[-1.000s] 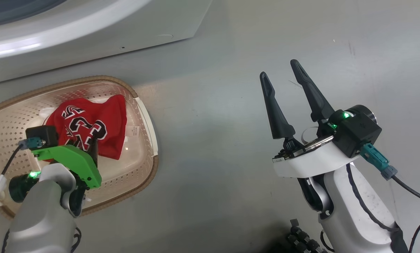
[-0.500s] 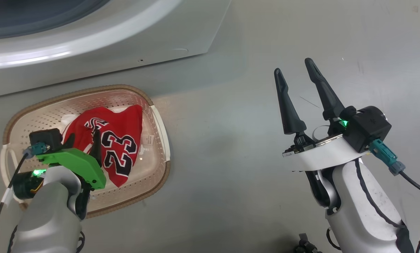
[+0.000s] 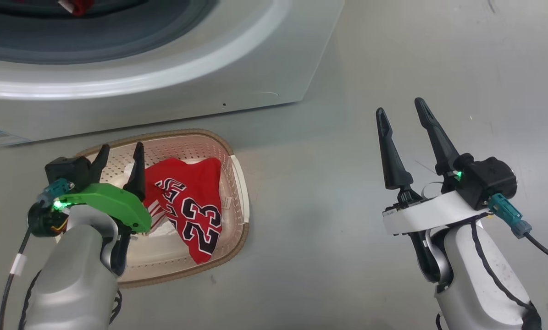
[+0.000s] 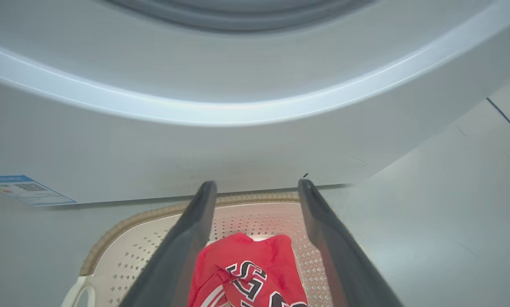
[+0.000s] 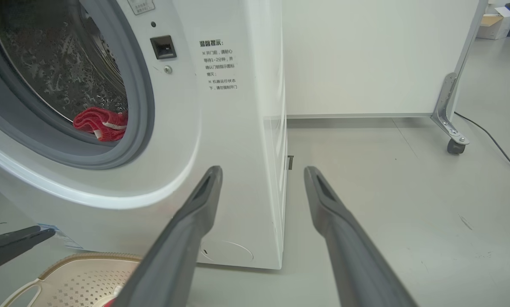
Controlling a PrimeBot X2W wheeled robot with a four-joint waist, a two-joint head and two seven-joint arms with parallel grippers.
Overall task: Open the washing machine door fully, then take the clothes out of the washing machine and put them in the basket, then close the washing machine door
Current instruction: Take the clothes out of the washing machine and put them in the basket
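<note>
One red shirt (image 3: 196, 206) lies in the basket (image 3: 182, 134), and more red cloth (image 5: 101, 123) waits inside the washing machine (image 3: 163, 91).

The left gripper (image 3: 122, 147) hangs over the basket, open wide and holding nothing. The right gripper (image 3: 400, 106) is open wide too, over the bare floor (image 3: 329, 206). I think the next job is to get the red cloth at the bottom of the drum, just behind the grey ring (image 5: 141, 128). To do it well, lift clear of the basket, reach in low, pinch a thick fold, and pull slowly so it does not catch on the ring. The floor is smooth and grey. The basket sits on it just in front of the machine. A white wall on wheels (image 5: 365, 55) and a black cable (image 5: 493, 140) are off to the side.
</note>
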